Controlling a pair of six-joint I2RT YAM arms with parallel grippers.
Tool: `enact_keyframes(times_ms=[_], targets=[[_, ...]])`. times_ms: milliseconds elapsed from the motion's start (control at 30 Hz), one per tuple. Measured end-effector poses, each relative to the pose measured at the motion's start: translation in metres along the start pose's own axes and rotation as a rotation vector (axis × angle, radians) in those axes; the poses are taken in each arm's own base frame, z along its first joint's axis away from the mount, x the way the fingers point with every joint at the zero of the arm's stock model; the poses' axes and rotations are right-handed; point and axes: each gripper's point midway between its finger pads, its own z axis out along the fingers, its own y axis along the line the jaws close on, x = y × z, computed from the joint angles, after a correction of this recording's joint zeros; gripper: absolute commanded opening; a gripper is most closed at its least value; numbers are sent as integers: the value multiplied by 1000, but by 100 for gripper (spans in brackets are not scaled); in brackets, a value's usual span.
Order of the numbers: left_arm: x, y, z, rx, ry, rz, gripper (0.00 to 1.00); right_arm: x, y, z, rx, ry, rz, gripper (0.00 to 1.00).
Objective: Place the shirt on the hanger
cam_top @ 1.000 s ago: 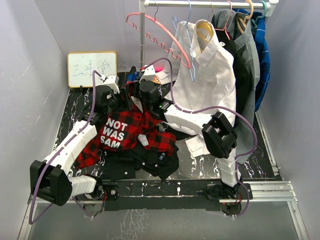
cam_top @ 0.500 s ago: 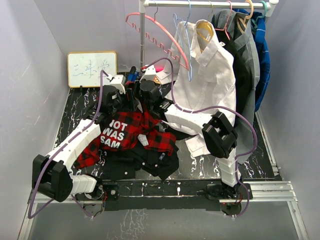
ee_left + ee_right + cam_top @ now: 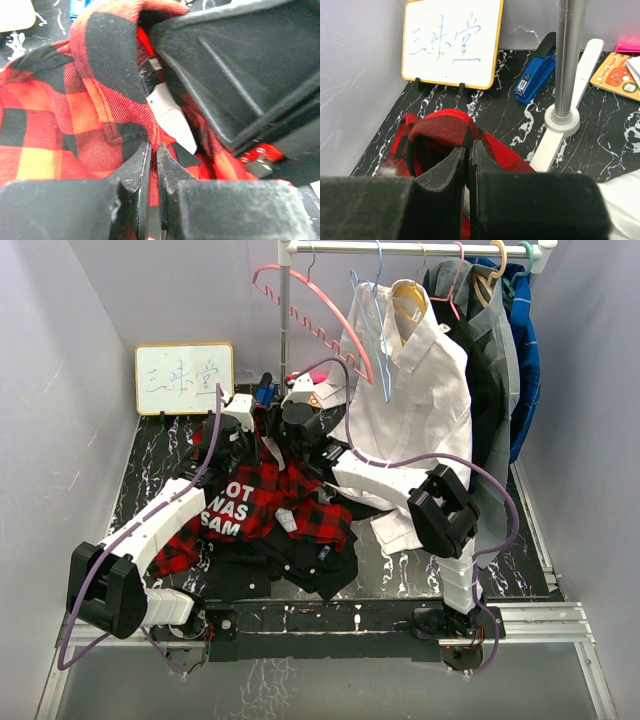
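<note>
The red-and-black plaid shirt (image 3: 265,502) with white letters lies bunched on the black marble table between the arms. Its collar end is lifted at the back. My left gripper (image 3: 240,432) is shut on a fold of plaid (image 3: 85,110), its tips (image 3: 153,147) pinching cloth beside a white label (image 3: 170,112). Right next to it, my right gripper (image 3: 290,426) is shut on the collar edge (image 3: 442,127), its tips (image 3: 468,147) closed over the red fabric. The light-blue wire hanger (image 3: 379,268) hangs on the rail above, against the white shirt.
A pink notched hanger (image 3: 310,310), a white dress shirt (image 3: 410,390) and dark garments (image 3: 490,360) hang on the rack. Its pole (image 3: 567,55) stands just behind the grippers. A whiteboard (image 3: 452,42) and a blue stapler (image 3: 535,70) sit at the back. A black shirt (image 3: 300,565) lies under the plaid one.
My left gripper moved down slightly and closed on the plaid shirt. The cloth near the collar stayed at about the same height. The right gripper stayed shut in place.
</note>
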Motion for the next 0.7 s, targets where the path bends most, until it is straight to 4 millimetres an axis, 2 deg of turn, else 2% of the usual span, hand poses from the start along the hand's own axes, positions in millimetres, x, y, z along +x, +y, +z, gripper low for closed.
enact_keyframes(times_ms=[133,167,300,433,467,567,633,700], targets=[[-1,16,-3,-69,4,98,0,2,-1,-10,-11,14,14,0],[-3,21,-5,-90,-2,127,0,1,-1,-13,-14,15,15,3],[-19,38,-19,-167,-44,247,0,-2,1,-25,-42,27,4,53],[-39,46,-39,-213,-102,323,0,-11,6,-38,-81,32,-26,95],[-43,48,-43,-221,-114,337,0,-14,7,-43,-91,32,-34,98],[-50,50,-51,-230,-134,367,0,-26,5,-70,-123,29,-78,99],[-48,49,-54,-223,-125,384,0,-41,5,-95,-148,18,-106,99],[-42,47,-54,-200,-99,404,0,-64,6,-122,-175,-10,-134,99]])
